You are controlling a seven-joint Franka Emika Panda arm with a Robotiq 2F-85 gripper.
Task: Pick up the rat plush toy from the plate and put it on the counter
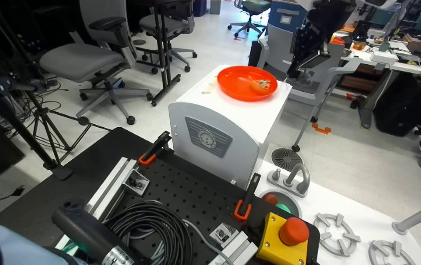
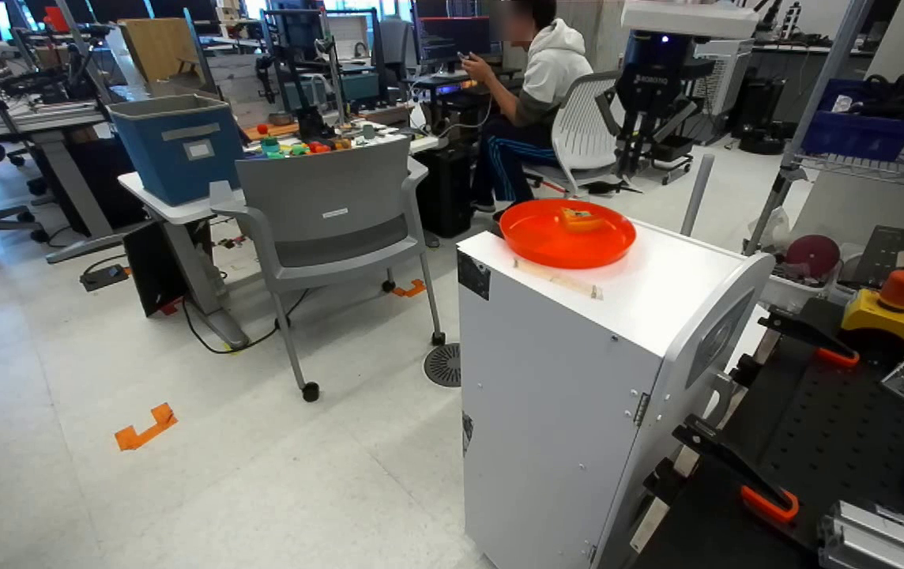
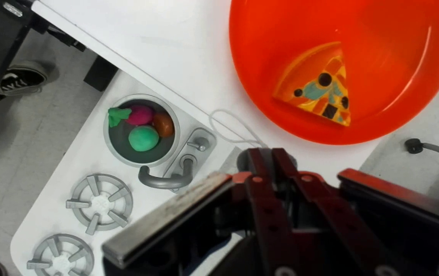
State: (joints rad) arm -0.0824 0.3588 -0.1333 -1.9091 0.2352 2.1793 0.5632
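The rat plush toy is a small grey lump in my gripper's fingertips in the wrist view (image 3: 267, 158), with a thin pale string loop beside it. It also hangs at the fingertips in an exterior view (image 1: 305, 79). My gripper (image 1: 300, 71) is shut on it, off the plate, and also shows in the wrist view (image 3: 268, 153). I cannot make out the toy in the remaining exterior view, where the gripper (image 2: 632, 162) hangs past the plate. The orange plate (image 1: 232, 81) lies on the white box's top. The white counter (image 3: 85, 157) adjoins the box.
A pizza slice (image 3: 319, 88) lies on the plate. The counter has a sink (image 3: 108, 142) with toy food, a faucet (image 3: 165, 182) and burners (image 3: 100, 205). A grey chair (image 2: 325, 205) stands by the box. A yellow-and-red button box (image 1: 280, 243) sits near the counter.
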